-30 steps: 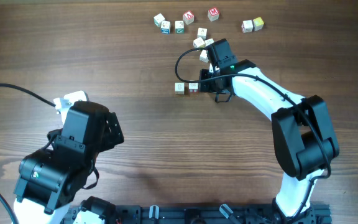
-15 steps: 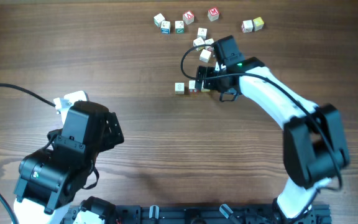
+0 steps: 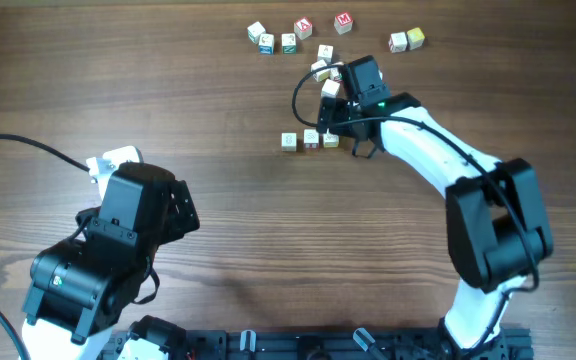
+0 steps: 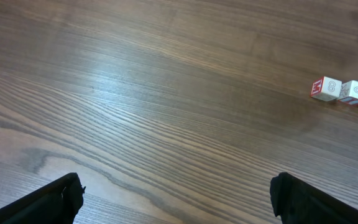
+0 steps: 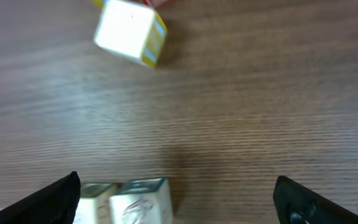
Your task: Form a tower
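The tower [image 3: 310, 140] shows as three cream letter cubes lying in a slightly spaced line on the table, not stacked upright. The left wrist view has the tower [image 4: 353, 92] at its right edge. My right gripper [image 3: 336, 127] hangs over the line's right end, open. In the right wrist view two of these cubes [image 5: 140, 198] sit low between the wide-apart jaws of the right gripper [image 5: 179, 208], near the left finger and touching neither finger. My left gripper [image 4: 179, 208] is open over bare wood, far from the cubes.
Several loose cubes [image 3: 304, 28] lie scattered at the back of the table, with two more [image 3: 406, 39] further right. One loose cube [image 5: 131, 32] lies just beyond the right gripper. The left arm [image 3: 128, 220] fills the near left.
The right gripper has opened and let go of a cube, which now lies as the third one at the right end of the line. The left arm has not moved.
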You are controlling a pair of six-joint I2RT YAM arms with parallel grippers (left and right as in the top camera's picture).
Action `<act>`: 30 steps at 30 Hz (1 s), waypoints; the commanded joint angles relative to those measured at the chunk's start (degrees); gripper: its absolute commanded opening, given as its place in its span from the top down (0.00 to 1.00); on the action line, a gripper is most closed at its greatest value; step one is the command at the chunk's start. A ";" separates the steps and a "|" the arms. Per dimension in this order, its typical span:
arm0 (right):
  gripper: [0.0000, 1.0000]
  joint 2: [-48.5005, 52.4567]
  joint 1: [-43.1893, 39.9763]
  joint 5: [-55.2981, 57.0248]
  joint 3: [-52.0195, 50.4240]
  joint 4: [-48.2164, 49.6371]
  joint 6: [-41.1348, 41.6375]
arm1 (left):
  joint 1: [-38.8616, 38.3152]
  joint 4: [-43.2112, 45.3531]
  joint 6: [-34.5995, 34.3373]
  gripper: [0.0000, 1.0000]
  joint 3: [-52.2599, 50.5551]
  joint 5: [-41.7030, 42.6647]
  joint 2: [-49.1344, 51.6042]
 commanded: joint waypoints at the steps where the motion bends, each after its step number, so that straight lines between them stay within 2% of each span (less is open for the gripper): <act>1: 0.00 2.91 -0.26 1.07 -0.70 0.11 0.02 | 0.33 0.02 -0.59 0.00 -0.20 -0.11 -0.02; 5: 0.00 2.34 -2.19 -2.21 -0.42 -0.59 0.04 | 0.33 0.02 -0.59 0.00 -0.20 -0.11 -0.02; 10: 0.01 2.29 -9.33 -12.61 -0.31 0.48 0.26 | 0.33 0.02 -0.59 0.00 -0.20 -0.11 -0.02; 11: 0.05 2.29 -10.34 -16.31 -0.31 0.83 0.20 | 0.33 0.02 -0.59 0.00 -0.20 -0.11 -0.02; 12: 0.24 2.32 -11.34 -19.98 -0.31 1.44 0.13 | 0.33 0.02 -0.59 0.00 -0.20 -0.11 -0.02; 14: 0.64 2.32 -11.26 -17.42 -0.31 1.79 0.09 | 0.33 0.02 -0.59 0.00 -0.20 -0.11 -0.02; 16: 0.76 2.54 -10.69 -13.97 -0.37 1.70 0.09 | 0.33 0.02 -0.59 0.00 -0.20 -0.11 -0.02; 19: 0.77 3.15 -9.84 -10.97 -0.48 1.81 0.07 | 0.33 0.02 -0.59 0.00 -0.20 -0.11 -0.02; 20: 0.69 3.45 -9.66 -10.62 -0.48 1.95 0.09 | 0.33 0.02 -0.59 0.00 -0.20 -0.11 -0.02; 21: 0.66 3.50 -9.66 -10.60 -0.48 2.01 0.09 | 0.33 0.02 -0.59 0.00 -0.20 -0.11 -0.02; 22: 0.67 3.50 -9.66 -10.62 -0.48 2.23 0.07 | 0.33 0.02 -0.59 0.00 -0.20 -0.11 -0.02; 23: 0.80 3.50 -9.66 -10.60 -0.48 2.25 0.11 | 0.33 0.02 -0.59 0.00 -0.20 -0.11 -0.02; 24: 0.85 3.56 -9.66 -10.60 -0.48 2.25 0.11 | 0.33 0.02 -0.59 0.00 -0.20 -0.11 -0.02; 30: 0.91 3.56 -9.01 -10.80 -0.48 2.49 0.20 | 0.33 0.02 -0.59 0.00 -0.20 -0.11 -0.02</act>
